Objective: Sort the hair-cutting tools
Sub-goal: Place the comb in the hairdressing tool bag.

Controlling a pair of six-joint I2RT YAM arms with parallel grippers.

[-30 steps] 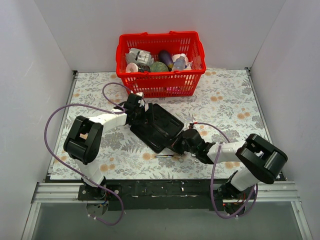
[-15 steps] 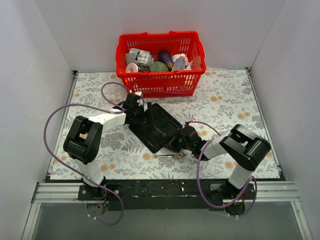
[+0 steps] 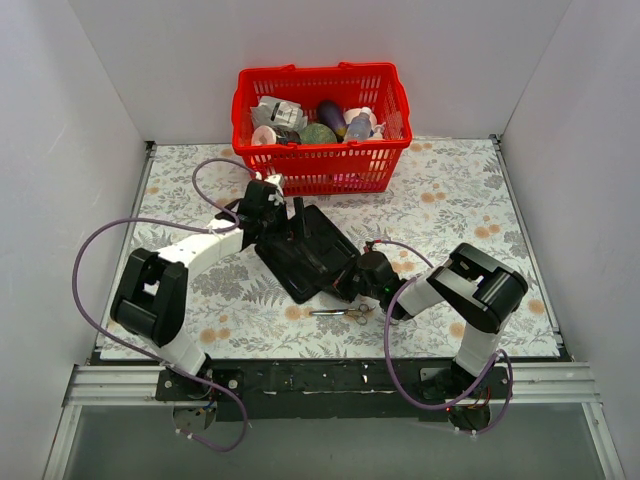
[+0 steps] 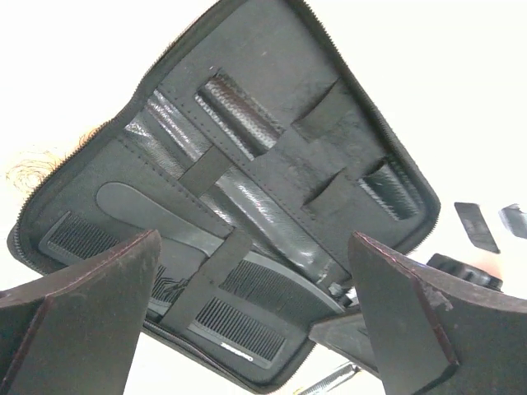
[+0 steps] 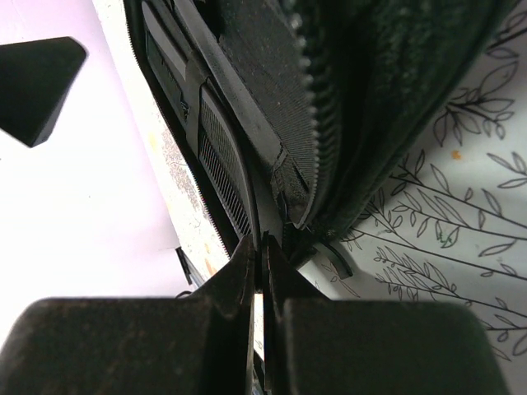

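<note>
A black zip case (image 3: 310, 245) lies open mid-table. Black combs (image 4: 247, 296) sit under its elastic straps at the near end. My right gripper (image 3: 352, 283) is at the case's near right edge. In the right wrist view the right gripper (image 5: 263, 255) is shut on the thin spine of a black comb (image 5: 226, 177), still partly inside the case (image 5: 395, 99). My left gripper (image 3: 288, 222) hovers over the case's far left part. In the left wrist view the left gripper (image 4: 251, 304) stands wide open with nothing held. Silver scissors (image 3: 345, 313) lie on the cloth just in front of the case.
A red plastic basket (image 3: 320, 165) of bottles and packets stands at the back centre. The floral cloth (image 3: 460, 200) is walled in by white panels on three sides. Purple cables loop from both arms over the near cloth.
The right arm folded in toward the case, its gripper sliding slightly left while staying shut. The left arm's elbow swung out left and its gripper shifted a little farther back over the case.
</note>
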